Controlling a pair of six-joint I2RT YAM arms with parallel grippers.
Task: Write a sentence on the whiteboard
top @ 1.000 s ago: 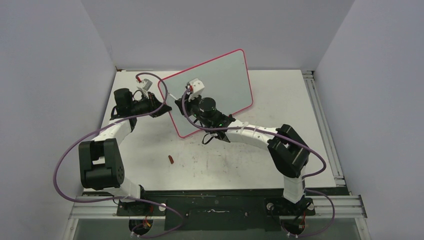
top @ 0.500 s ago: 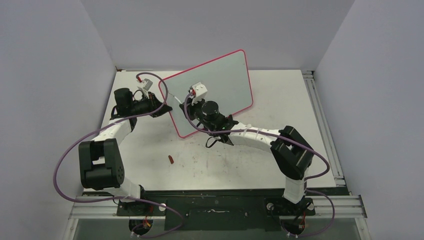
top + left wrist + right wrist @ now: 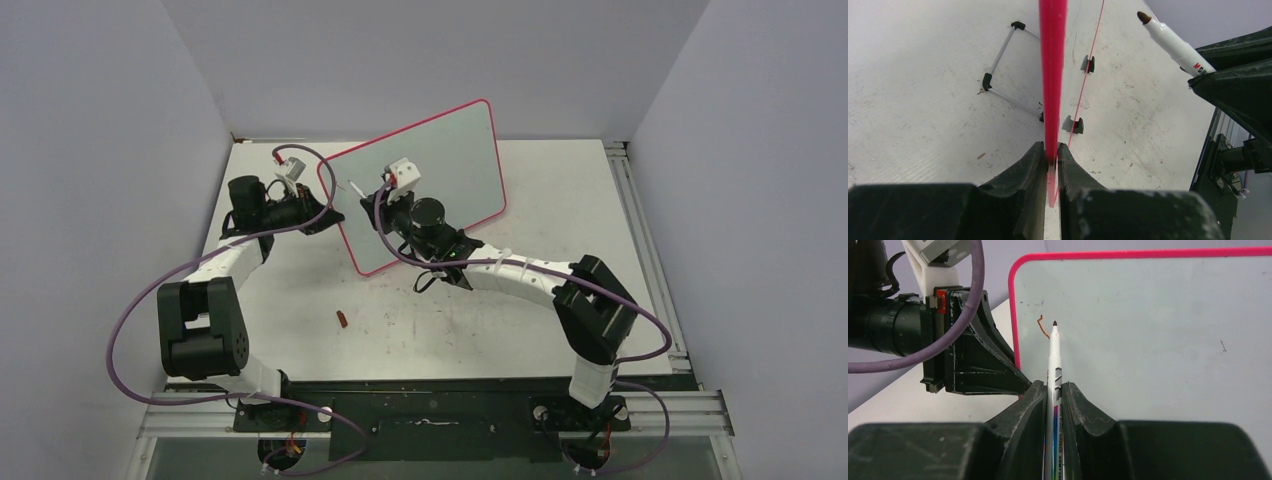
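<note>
Nearest the arm bases, a small red cap [image 3: 341,319] lies on the table [image 3: 560,200] left of centre, well apart from both arms. Further in, your left gripper [image 3: 1052,150] is pinched tight on the whiteboard [image 3: 1158,340] at its pink-red left rim, holding it upright & angled across the table. Your right gripper [image 3: 1054,387] is clamped on the marker [image 3: 1053,360], barrel running up btwn the fingers, brown tip aimed at the board's upper left corner. The sentence [image 3: 1042,326] shows as just one reddish-brown squiggle, right beside the tip & close to the rim, so you've little room to the left and lots of bare board to the right. From the left wrist the tip looks off the surface, but you can't tell for sure. Two black clip feet [image 3: 1074,125] sit at the foot of the board, w/ a wire stand [image 3: 998,65] on the other side of the rim. The board's right part is cut off in the right wrist view, & from above the right arm hides its lower middle
</note>
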